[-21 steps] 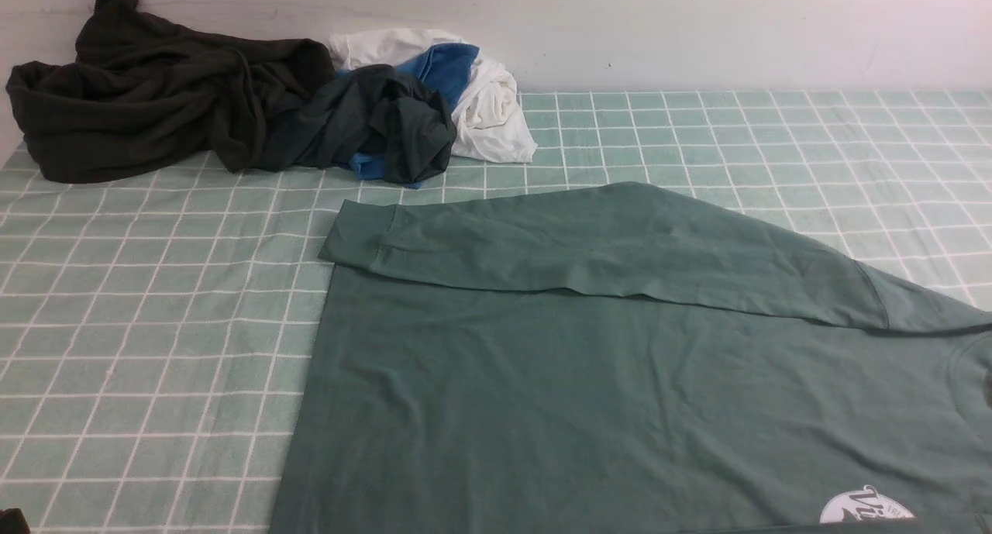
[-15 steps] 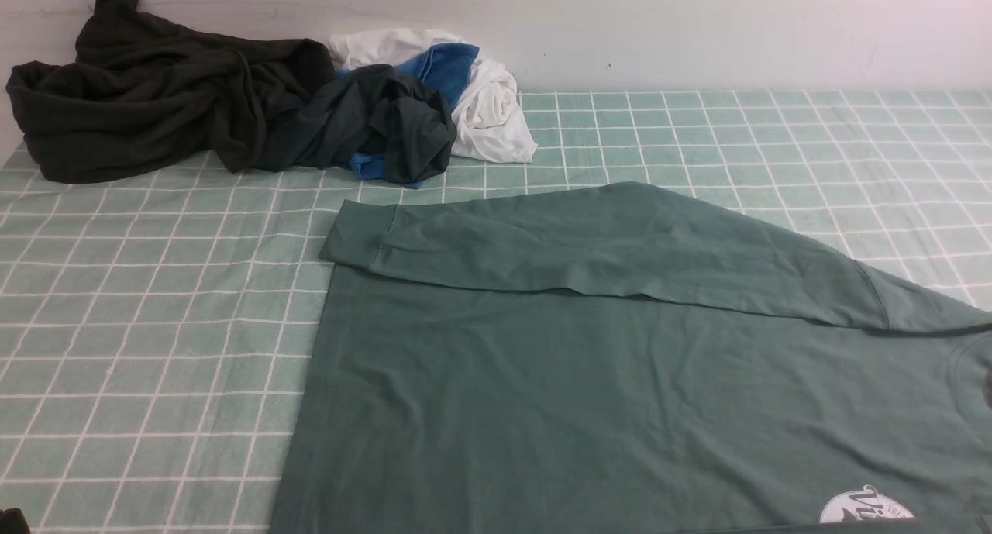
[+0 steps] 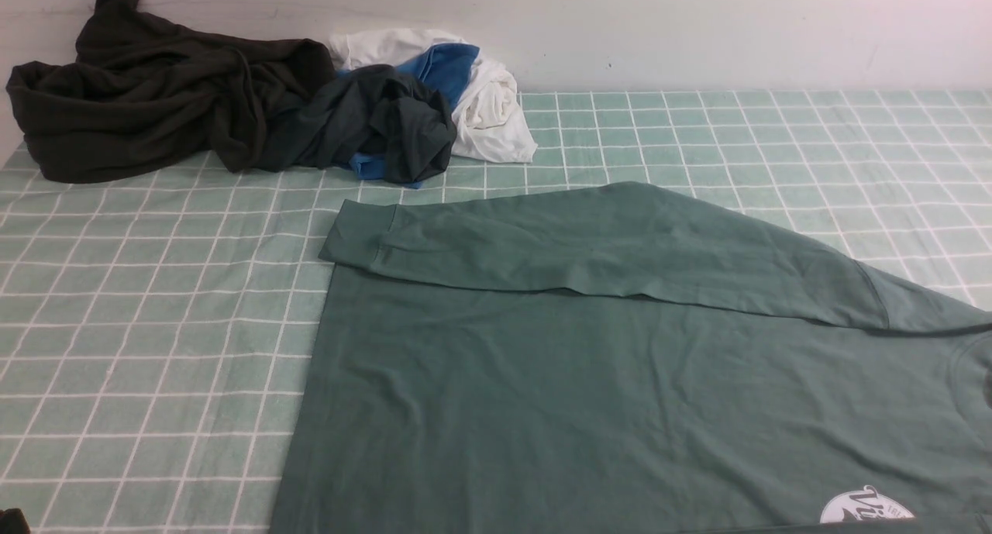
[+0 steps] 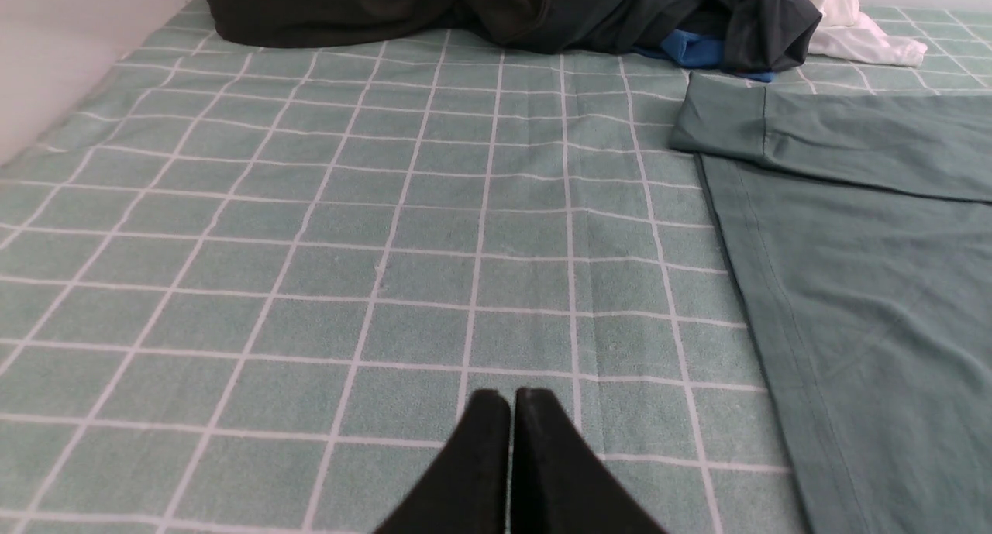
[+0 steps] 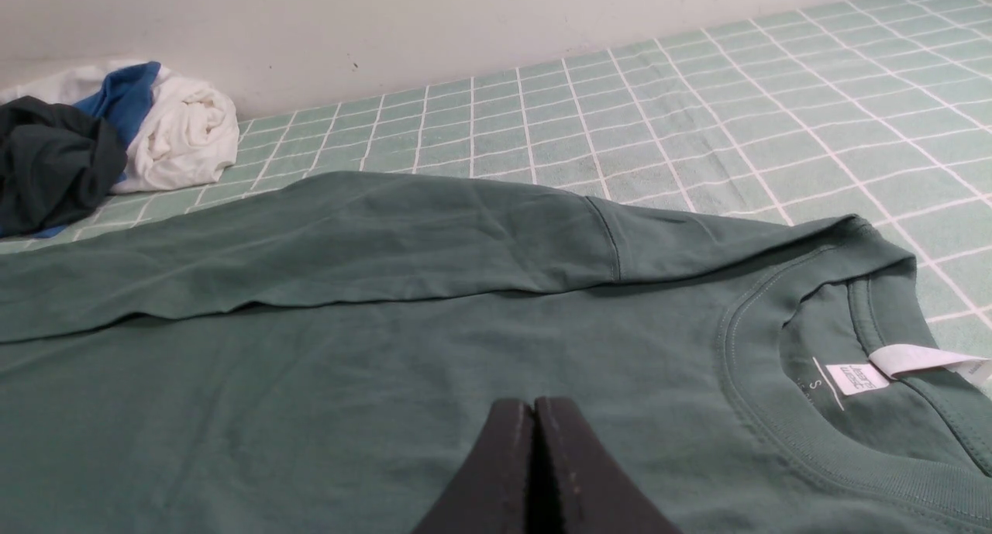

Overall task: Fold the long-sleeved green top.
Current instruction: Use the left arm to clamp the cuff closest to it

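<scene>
Left gripper [image 4: 508,401] pinched shut, empty, over the checked tablecloth [image 3: 139,325] beside the hem, right gripper [image 5: 533,406] shut too above the chest near the collar [image 5: 783,410], green long-sleeved top [image 3: 620,387] flat at the near edge, far sleeve [image 3: 581,243] folded across, likely staged for the next fold.

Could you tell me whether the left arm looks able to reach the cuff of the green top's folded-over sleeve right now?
Probably yes. Only bare checked cloth lies between the left gripper and the cuff. The jaws are shut, so they would have to open first.
</scene>
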Robot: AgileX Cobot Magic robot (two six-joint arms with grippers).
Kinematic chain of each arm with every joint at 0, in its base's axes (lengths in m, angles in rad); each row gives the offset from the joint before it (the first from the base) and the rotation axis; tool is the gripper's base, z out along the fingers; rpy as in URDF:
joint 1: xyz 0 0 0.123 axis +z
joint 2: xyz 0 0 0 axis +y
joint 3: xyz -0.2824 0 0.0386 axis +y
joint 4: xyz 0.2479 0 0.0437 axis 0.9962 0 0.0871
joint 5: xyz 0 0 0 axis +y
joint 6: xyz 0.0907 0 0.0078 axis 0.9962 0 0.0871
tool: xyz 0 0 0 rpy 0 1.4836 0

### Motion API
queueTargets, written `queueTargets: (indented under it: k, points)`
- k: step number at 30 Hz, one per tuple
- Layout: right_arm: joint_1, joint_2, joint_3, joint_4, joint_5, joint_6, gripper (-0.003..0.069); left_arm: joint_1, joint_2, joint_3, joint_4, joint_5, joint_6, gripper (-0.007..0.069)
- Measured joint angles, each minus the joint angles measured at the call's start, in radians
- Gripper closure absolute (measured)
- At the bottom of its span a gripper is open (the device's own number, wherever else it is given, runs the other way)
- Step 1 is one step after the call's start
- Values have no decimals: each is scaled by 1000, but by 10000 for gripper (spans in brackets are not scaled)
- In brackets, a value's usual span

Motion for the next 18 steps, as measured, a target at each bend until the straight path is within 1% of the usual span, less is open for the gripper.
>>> queueTargets:
  k: [18]
  points:
    - [0, 0, 0, -3, 0, -8, 672, 0, 0, 0, 0, 0, 0, 628]
